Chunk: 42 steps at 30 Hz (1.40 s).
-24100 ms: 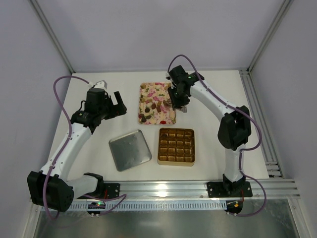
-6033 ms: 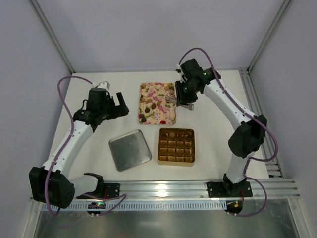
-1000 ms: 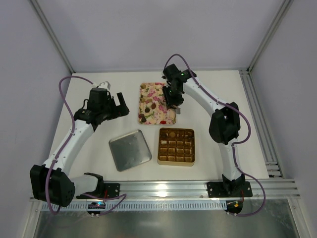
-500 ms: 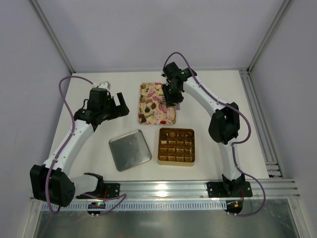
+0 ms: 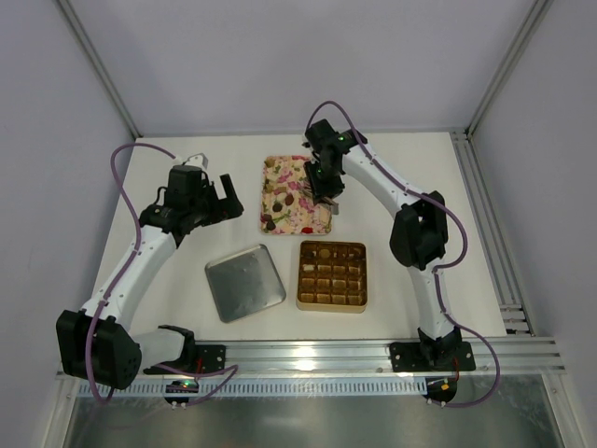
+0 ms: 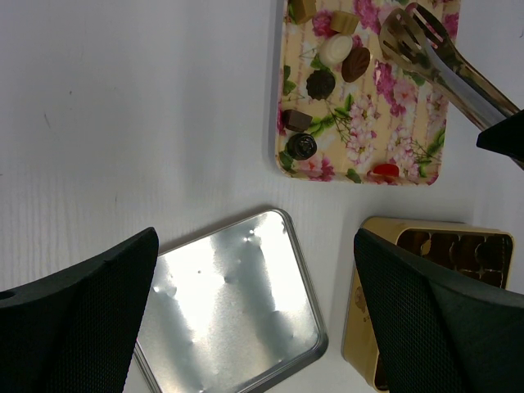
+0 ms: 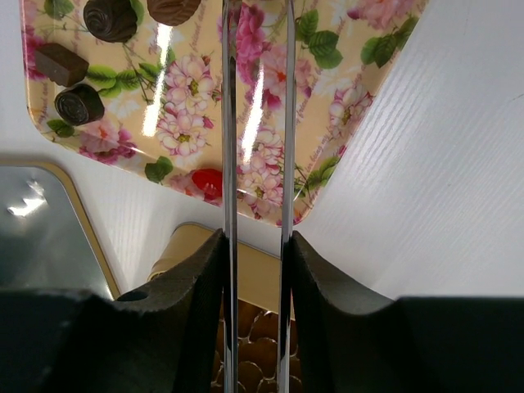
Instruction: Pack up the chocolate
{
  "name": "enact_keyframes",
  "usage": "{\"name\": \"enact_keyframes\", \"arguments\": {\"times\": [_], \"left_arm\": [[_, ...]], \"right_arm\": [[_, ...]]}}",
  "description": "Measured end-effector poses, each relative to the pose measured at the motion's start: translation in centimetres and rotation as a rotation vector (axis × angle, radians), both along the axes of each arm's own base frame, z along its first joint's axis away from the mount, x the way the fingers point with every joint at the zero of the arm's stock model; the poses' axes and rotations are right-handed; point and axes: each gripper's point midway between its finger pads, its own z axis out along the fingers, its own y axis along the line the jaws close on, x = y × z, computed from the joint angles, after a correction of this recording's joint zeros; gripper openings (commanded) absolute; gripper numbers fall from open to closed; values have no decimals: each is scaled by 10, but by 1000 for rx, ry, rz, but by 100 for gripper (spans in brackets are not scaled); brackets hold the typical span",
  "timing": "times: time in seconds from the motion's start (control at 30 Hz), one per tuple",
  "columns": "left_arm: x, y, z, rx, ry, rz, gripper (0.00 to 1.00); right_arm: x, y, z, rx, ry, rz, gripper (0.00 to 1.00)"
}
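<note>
Several chocolates (image 5: 283, 198) lie on the floral tray (image 5: 300, 222); the left wrist view shows dark rounds (image 6: 320, 82), a brown one (image 6: 356, 64) and a red one (image 6: 383, 170). My right gripper (image 5: 326, 184) is shut on metal tongs (image 7: 228, 123) (image 6: 434, 59). The tong tips hover over the tray's far right part, just right of the brown chocolate, slightly apart. My left gripper (image 5: 220, 195) is open and empty above the table left of the tray. The gold box (image 5: 332, 297) holds one chocolate (image 5: 323, 252) in the far row's second cell from the left.
A silver lid (image 5: 244, 282) lies left of the gold box, also in the left wrist view (image 6: 229, 295). The right wrist view shows the tray (image 7: 327, 106), dark chocolates (image 7: 79, 104), a red one (image 7: 209, 182) and the box (image 7: 188, 254).
Since 6 s ago the right gripper moved left from the tray's right edge to over the tray. In the last second it only shifted slightly. The left arm is still.
</note>
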Motion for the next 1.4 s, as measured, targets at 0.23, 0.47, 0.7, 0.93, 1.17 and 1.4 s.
{"name": "enact_keyframes", "arguments": {"times": [0.23,0.47,0.7,0.93,1.17,1.4], "left_arm": [[0,0,0,0,0,0,100],[0,0,0,0,0,0,100],[0,0,0,0,0,0,100],[0,0,0,0,0,0,100],[0,0,0,0,0,1,100],[0,0,0,0,0,0,100]], "right_arm": [[-1,0,-1,-2,4,0,36],[-2,-2,0,-8,9,0,36],[-6,-7,25,8,-37,-1,36],[-16,-15,49,30,-74,-4,36],[-22,-18,42,17,-52,-4,36],[-38,-26,46,25,-45,1,35]]}}
